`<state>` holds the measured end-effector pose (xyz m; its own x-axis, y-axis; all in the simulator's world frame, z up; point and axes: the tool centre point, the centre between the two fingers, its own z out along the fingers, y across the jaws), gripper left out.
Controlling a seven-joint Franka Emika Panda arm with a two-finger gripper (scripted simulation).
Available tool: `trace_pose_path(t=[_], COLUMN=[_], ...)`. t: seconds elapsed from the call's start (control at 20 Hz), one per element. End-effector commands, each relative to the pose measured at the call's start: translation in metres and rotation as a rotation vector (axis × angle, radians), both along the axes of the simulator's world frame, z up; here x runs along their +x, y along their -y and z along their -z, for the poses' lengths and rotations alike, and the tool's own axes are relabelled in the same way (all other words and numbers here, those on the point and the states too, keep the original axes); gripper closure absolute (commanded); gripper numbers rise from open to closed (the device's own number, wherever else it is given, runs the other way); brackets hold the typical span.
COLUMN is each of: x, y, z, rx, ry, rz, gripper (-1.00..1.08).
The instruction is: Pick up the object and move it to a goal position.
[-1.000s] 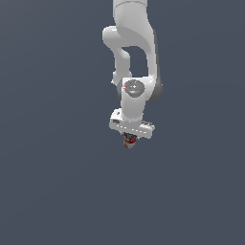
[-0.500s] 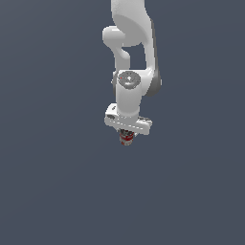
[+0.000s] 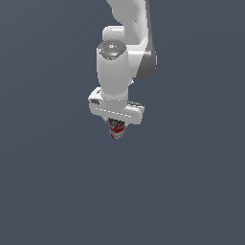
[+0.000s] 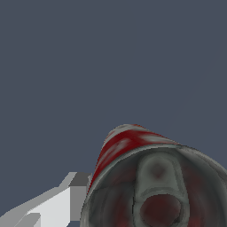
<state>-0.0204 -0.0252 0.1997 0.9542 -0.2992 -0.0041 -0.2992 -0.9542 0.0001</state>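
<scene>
Red-and-white label, dark metal top: that's the can (image 3: 116,129), hanging just under the white gripper (image 3: 116,125) in the exterior view, clear of everything, nothing but flat grey-blue around it; its long axis runs roughly up and down, in line with the hand above, perhaps a touch tilted; nearly all of it shows below the hand there, from the dark top rim down to the base; the wrist view puts the can (image 4: 150,181) right under the lens, top end with its pull tab facing the camera, body running straight away from it, and one pale finger (image 4: 53,208) lies tight alongside its wall; the other finger isn't in view, but by my reading the fingers are clamped on the can, since nothing else could be carrying it; so the grasp looks made and the carry is what's in hand; no goal marker shows in either view, so which way the goal lies I can't say; no containers anywhere; the risk, as I judge it, is the can slipping along its axis out of the pinch if the arm (image 3: 115,62) swings hard.
</scene>
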Motion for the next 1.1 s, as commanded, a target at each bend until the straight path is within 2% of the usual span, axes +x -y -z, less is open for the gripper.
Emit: trace_pose_path(t=[0.0,0.6,1.05], x=[0.004,0.022,0.032], y=[0.014,0.075,0.102], z=[-0.029,-0.148,-0.197], rx=[0.000,-0.001,-0.001], ry=[0.004,0.004,0.004], rz=[0.000,0.000,0.000], gripper=[1.08,1.08,1.08])
